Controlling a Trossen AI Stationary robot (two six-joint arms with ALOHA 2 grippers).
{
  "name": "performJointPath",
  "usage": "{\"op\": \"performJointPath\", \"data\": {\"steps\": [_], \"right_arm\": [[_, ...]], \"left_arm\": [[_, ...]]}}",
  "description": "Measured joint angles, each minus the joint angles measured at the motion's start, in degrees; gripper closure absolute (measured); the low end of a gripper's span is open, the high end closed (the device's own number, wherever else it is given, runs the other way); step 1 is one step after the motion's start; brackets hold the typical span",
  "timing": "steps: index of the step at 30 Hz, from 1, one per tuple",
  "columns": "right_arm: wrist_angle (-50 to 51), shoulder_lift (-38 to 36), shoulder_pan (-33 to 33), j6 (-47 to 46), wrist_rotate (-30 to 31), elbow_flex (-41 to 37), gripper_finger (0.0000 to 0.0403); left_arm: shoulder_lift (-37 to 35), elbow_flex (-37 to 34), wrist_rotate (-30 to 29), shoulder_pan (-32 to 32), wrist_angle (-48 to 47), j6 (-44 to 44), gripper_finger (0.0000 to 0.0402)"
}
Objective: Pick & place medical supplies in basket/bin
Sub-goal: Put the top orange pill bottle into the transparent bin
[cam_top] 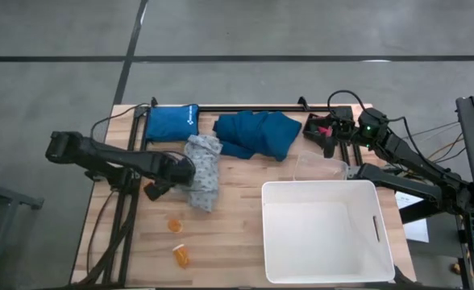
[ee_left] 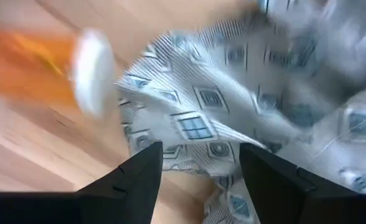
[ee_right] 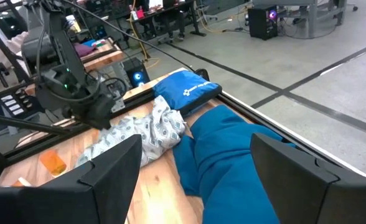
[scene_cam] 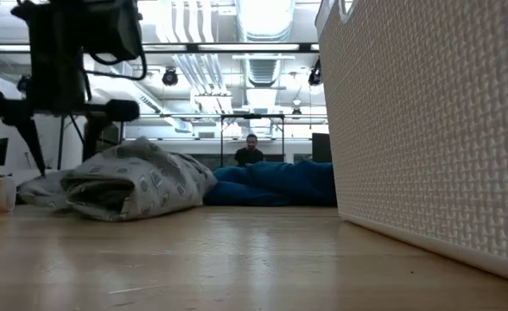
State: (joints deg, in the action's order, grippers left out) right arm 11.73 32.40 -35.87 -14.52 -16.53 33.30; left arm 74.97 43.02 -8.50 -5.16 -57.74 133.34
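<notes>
The white tub [cam_top: 327, 231] sat empty at the table's right, while the grey-blue patterned garment [cam_top: 204, 171], its long axis running front to back, was held between the nearer left gripper's [cam_top: 178, 172] fingers [ee_left: 139, 180].

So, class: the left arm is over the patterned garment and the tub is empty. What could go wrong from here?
1. The left gripper, jaws closed on the pale patterned garment, may hold only a fold, so the cloth could trail or slip.
2. An orange pill bottle lies right beside the cloth and might be knocked rolling.
3. The white tub sits across the table, so a dragged garment could catch its rim.
</notes>
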Motion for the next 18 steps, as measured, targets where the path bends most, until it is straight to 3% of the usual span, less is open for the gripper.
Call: {"op": "performJointPath", "data": {"steps": [6, 11, 15, 18], "right_arm": [[0.0, 0.0, 0.0, 0.0, 0.0, 0.0, 0.0106], [0.0, 0.0, 0.0, 0.0, 0.0, 0.0, 0.0104], [0.0, 0.0, 0.0, 0.0, 0.0, 0.0, 0.0109], [0.0, 0.0, 0.0, 0.0, 0.0, 0.0, 0.0112]], "left_arm": [[-1.4, 1.6, 0.5, 0.0, -10.9, 6.0, 0.0183], [-1.4, 2.6, 7.4, 0.0, -13.0, 10.0, 0.0183], [-1.4, 3.2, 15.7, -0.1, -13.5, 20.0, 0.0183], [-1.3, 2.8, 16.9, -0.1, -14.9, 26.2, 0.0183]]}}
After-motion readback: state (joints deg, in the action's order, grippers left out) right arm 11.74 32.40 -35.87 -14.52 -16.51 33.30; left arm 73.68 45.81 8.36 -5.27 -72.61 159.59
